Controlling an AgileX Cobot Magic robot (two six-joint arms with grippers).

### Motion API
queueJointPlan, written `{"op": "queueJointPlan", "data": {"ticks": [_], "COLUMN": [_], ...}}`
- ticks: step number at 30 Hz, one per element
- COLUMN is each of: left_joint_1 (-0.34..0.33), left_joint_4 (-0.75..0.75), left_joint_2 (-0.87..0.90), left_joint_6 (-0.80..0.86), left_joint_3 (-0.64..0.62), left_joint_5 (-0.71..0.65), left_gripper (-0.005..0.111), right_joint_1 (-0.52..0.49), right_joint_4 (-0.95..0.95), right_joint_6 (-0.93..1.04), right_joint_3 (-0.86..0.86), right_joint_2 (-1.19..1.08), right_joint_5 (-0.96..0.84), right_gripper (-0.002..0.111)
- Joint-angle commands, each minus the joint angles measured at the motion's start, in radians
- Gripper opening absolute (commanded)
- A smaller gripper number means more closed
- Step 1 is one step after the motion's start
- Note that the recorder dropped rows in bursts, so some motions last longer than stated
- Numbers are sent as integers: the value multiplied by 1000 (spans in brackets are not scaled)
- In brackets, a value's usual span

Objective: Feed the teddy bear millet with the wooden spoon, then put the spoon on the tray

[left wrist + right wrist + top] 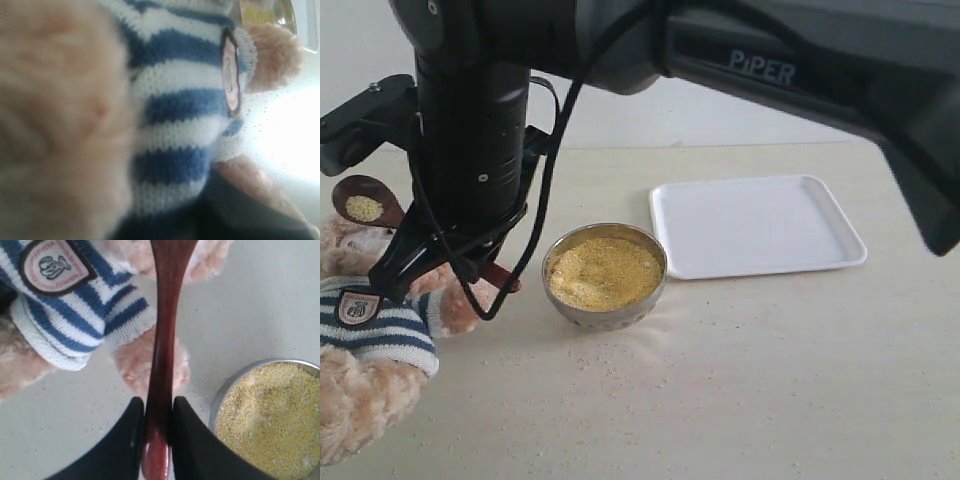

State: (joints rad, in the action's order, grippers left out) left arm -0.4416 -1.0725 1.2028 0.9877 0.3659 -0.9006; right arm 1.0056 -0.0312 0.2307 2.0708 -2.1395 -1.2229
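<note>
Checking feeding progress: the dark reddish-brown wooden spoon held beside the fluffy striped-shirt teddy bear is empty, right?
No. The dark reddish-brown wooden spoon held beside the fluffy striped-shirt teddy bear is not empty: its bowl carries yellow millet, seen in the exterior view.

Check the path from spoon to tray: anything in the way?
Yes: the millet bowl sits on the table between spoon and tray. The spoon, pinched in the right fingers, is raised by the bear, so a lifted carry would probably clear it.
</note>
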Motion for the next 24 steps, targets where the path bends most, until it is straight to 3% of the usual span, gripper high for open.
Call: {"op": "queueJointPlan", "data": {"ticks": [1,24], "left_joint_1": [-1,-1], "left_joint_4": [-21,-21], "left_joint_2": [-10,-10], "left_joint_6": [0,0], "left_joint_3": [-3,-3], "left_joint_5": [-7,-7], "left_gripper": [8,8], "right_joint_1": [28,68], "right_joint_4": [39,235], "right_joint_6": [13,10], "right_joint_3": [44,73], "right_joint_2": [-29,-71], "right_joint_5": [2,2], "right_gripper": [11,11]}}
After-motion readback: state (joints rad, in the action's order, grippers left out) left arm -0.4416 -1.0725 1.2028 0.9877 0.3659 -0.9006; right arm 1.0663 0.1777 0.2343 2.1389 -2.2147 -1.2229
